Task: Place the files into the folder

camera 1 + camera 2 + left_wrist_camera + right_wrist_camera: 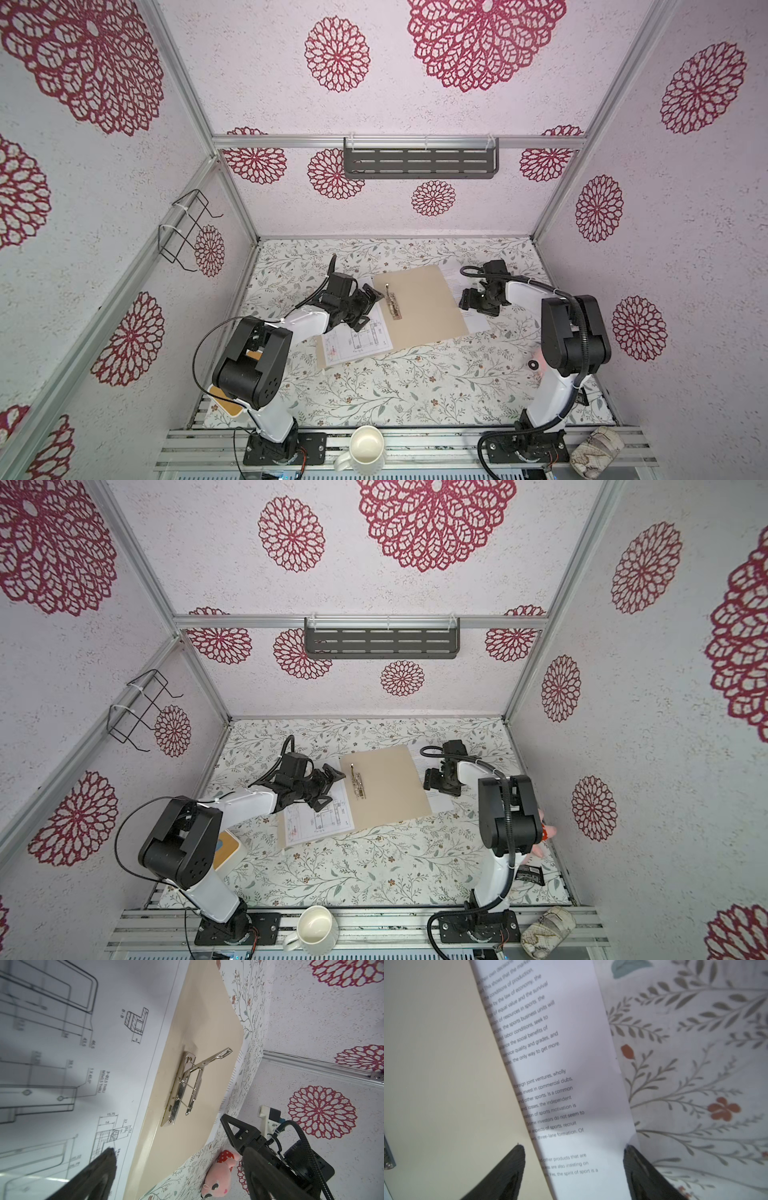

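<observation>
Here's the white sheet of printed text (571, 1064), mostly buried under the flat beige cardboard folder (419, 307). Only a strip shows, and in the right wrist view the folder's edge covers the start of every line. The left gripper (368, 306) masks the far corner of the white technical-drawing sheet (361, 345), whose nearest lines blur in the left wrist view. A pink plush toy (548, 831) peeks from behind the right arm.

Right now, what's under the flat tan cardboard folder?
A white sheet of printed text sticks out from beneath the folder's right edge; the rest of it is covered, as is anything else underneath.
</observation>
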`<act>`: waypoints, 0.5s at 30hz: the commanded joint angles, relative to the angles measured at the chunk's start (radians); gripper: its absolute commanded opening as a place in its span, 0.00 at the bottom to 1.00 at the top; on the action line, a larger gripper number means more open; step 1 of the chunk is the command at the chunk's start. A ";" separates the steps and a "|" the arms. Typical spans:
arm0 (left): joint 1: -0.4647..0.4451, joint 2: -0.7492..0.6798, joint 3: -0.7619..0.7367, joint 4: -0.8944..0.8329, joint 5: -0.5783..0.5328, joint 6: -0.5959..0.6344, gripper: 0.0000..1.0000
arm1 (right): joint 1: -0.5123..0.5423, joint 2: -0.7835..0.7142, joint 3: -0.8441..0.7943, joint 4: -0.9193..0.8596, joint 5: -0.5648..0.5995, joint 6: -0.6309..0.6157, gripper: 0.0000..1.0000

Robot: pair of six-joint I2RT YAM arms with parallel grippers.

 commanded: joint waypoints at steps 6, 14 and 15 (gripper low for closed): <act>0.033 -0.076 -0.008 -0.072 -0.029 0.045 0.98 | 0.020 -0.113 -0.058 -0.021 -0.061 0.043 0.79; 0.035 -0.084 0.001 -0.084 -0.034 0.051 0.98 | 0.048 -0.164 -0.067 0.021 -0.100 0.060 0.79; 0.035 -0.082 0.001 -0.084 -0.033 0.050 0.98 | 0.048 -0.159 -0.067 0.027 -0.109 0.059 0.79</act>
